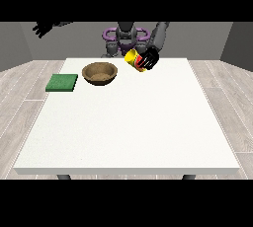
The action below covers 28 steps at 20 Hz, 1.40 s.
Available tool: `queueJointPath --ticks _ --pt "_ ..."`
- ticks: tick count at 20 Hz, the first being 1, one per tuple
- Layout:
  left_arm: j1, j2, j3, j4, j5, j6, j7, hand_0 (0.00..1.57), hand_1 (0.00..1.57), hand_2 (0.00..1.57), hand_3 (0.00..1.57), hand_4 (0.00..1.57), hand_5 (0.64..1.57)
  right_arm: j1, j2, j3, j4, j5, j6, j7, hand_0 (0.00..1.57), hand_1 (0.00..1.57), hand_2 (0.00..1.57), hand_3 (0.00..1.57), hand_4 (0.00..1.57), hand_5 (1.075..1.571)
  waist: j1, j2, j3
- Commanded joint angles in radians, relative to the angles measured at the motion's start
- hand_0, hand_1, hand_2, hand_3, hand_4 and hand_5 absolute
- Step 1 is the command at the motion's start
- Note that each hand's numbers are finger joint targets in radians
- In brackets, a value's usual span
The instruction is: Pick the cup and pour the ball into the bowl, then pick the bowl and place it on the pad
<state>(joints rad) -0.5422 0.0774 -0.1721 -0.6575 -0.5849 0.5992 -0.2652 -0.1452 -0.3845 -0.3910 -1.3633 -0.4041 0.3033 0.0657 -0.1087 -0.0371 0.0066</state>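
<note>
Cup (133,58): yellow and red, grasped by curled fingers of hand at the view's right (148,58); held tilted above table (133,122), to the right of bowl and slightly behind it, mouth turned toward bowl. Bowl (100,72): brown, upright, resting on table. Ball: not discernible. Pad (62,82): green, flat on table, left of bowl, apart from it. Hand at the view's left (43,28): raised high, well left of and behind bowl, off the table, holding nothing, fingers spread and released.
</note>
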Motion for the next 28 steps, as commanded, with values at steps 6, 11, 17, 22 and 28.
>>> queueJointPath --ticks 6,11,17,22,28 --pt "-0.249 -0.066 -0.222 0.129 -0.405 -0.008 0.481 1.36 1.36 1.57 1.57 1.47 1.531 -0.005 -0.029 -0.043 0.151 -0.029 0.068 -0.045 0.00 0.00 0.00 0.00 0.69 1.560 0.019 -0.035 -0.0044" --pt "-0.381 -0.076 -0.282 0.116 -0.484 -0.133 0.644 1.33 1.33 1.57 1.57 1.47 1.535 -0.041 -0.052 -0.047 0.209 -0.019 0.106 -0.091 0.00 0.00 0.00 0.12 0.70 1.561 0.002 0.008 -0.0052" --pt "-0.468 -0.077 -0.435 0.162 -0.671 -0.245 0.824 1.49 1.49 1.57 1.57 1.19 1.561 -0.094 -0.035 -0.013 0.216 0.016 0.062 -0.075 0.00 0.00 0.00 0.25 0.70 1.555 -0.003 -0.016 -0.0050" --pt "-0.496 -0.077 -0.524 0.112 -0.710 -0.432 0.909 0.73 0.73 1.57 1.57 1.01 1.570 -0.102 0.007 0.037 0.231 0.012 0.098 -0.057 0.00 0.00 0.00 0.30 0.70 1.555 -0.078 -0.042 -0.0057" --pt "-0.413 -0.077 -0.656 -0.048 -0.718 -0.615 0.967 0.19 0.19 1.25 1.57 1.11 1.569 -0.155 0.023 0.055 0.261 0.045 0.059 -0.075 0.00 0.00 0.00 0.34 0.69 1.552 -0.088 -0.036 -0.0061"
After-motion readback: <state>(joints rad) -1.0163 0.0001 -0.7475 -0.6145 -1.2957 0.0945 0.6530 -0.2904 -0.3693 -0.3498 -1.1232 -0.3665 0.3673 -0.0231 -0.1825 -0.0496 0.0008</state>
